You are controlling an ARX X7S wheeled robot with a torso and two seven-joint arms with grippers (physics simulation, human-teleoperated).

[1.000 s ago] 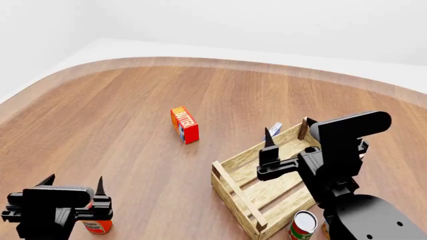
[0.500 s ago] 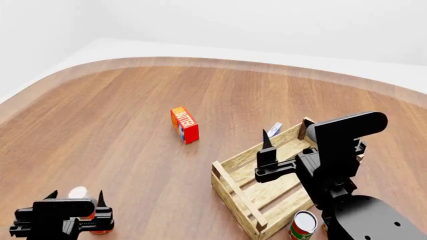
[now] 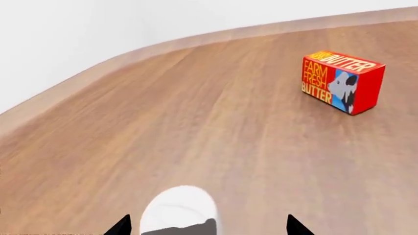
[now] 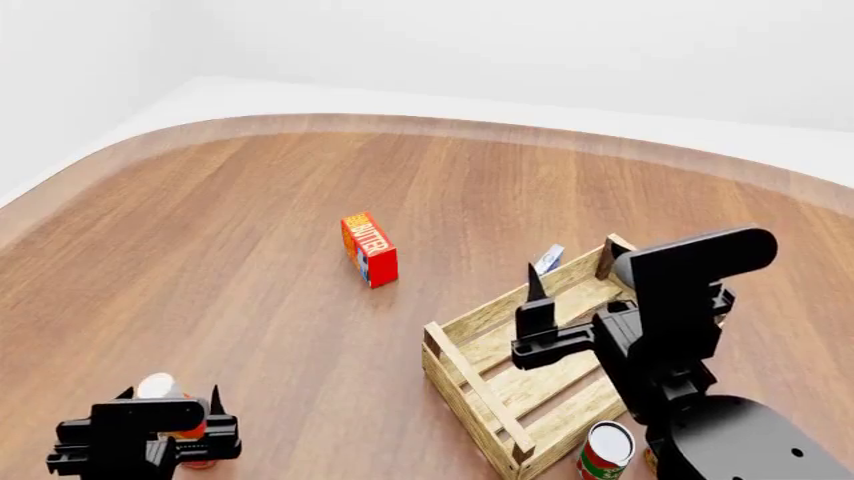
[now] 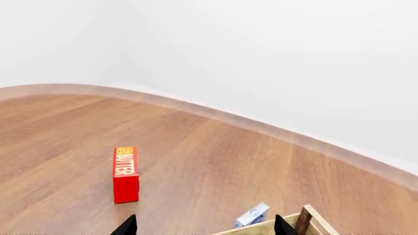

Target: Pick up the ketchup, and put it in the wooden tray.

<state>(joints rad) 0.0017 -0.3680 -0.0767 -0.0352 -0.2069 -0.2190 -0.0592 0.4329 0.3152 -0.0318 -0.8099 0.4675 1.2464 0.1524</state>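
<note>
Wood-grain tabletop [image 4: 267,220] ran wide under a plain white wall, and down at the near left edge the left end effector [image 4: 171,405] sat low around the ketchup [image 4: 160,388], fingers spread wide either side of its white cap and gripping nothing yet. The left wrist view showed that cap between the two fingertips, a little off centre. The wooden tray [image 4: 461,335] lay well apart at the near right, and the right end effector [image 4: 538,272] hovered over it, parted and empty. A butter box [image 4: 370,249] stood near the middle, with a tin can [image 4: 607,450] just beside the tray's near side.

The risk, by this reading: that off-centre cap meant a closing finger could strike first and tip the bottle, or the grip could land too high and slip.

Against half a second earlier, the left end effector had dropped slightly and shifted right; the right arm had barely moved.
</note>
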